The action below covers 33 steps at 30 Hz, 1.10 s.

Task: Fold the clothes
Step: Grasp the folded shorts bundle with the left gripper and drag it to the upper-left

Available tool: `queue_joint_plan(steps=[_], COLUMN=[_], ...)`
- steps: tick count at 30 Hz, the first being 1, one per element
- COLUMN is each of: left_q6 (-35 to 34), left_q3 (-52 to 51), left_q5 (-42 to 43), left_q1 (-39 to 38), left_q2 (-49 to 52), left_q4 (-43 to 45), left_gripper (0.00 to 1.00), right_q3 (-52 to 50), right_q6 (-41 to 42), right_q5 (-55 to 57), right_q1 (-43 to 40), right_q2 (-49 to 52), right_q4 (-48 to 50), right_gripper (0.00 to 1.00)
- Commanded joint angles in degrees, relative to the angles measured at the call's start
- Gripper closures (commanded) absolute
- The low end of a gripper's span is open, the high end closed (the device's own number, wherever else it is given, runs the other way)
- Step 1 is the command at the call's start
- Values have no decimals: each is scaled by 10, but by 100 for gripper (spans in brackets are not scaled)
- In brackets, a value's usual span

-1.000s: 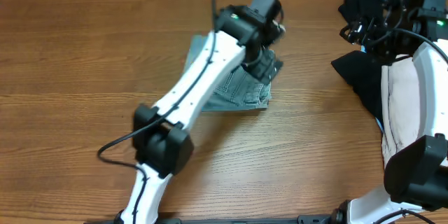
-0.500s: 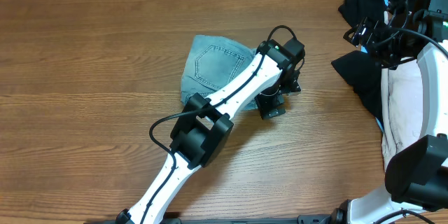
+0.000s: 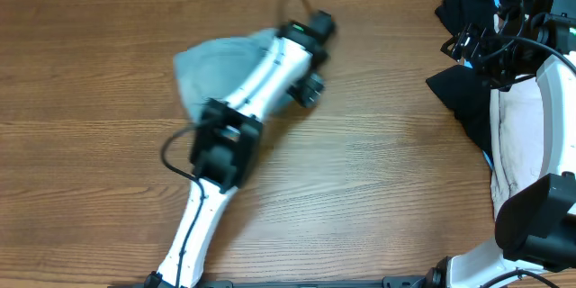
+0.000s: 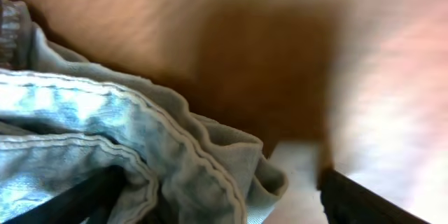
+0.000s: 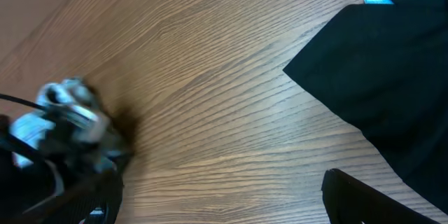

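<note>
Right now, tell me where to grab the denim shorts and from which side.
Take the stitched hem of the denim shorts, probably from the heap's left in the overhead view: the left arm covers its right part, and the hem stands up as a thick ridge.

Soft, faded denim shorts (image 4: 105, 133) with stitched seams, on a matt, wood-grain table (image 3: 387, 189).

We see the faded light-blue denim shorts (image 3: 209, 67) lying bunched and blurred at about eleven o'clock from the overhead view's centre, their stitched hems (image 4: 143, 143) rumpled in folds.
</note>
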Motion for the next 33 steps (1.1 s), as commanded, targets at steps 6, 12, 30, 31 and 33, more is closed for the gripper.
queue_joint_plan(steps=[6,12,30,31,33], left_q6=[-150,-182,-149,-157,-160], left_q3=[-11,-11,479,462,428], left_q5=[61,211,229,230,216], left_q1=[237,355,376,371,365], left_q2=[47,47,37,37,37], left_q4=[129,290,-275,-275,-275], left_gripper=[0,0,0,0,0], right_q3=[-1,-1,-1,-1,-1], right_q6=[-6,-6,-6,-6,-6], right_q5=[-1,-1,-1,-1,-1], right_q1=[2,2,2,2,2], right_q2=[-2,-2,-2,-2,-2], right_q4=[1,1,-2,-1,-3], right_gripper=[5,5,5,5,5])
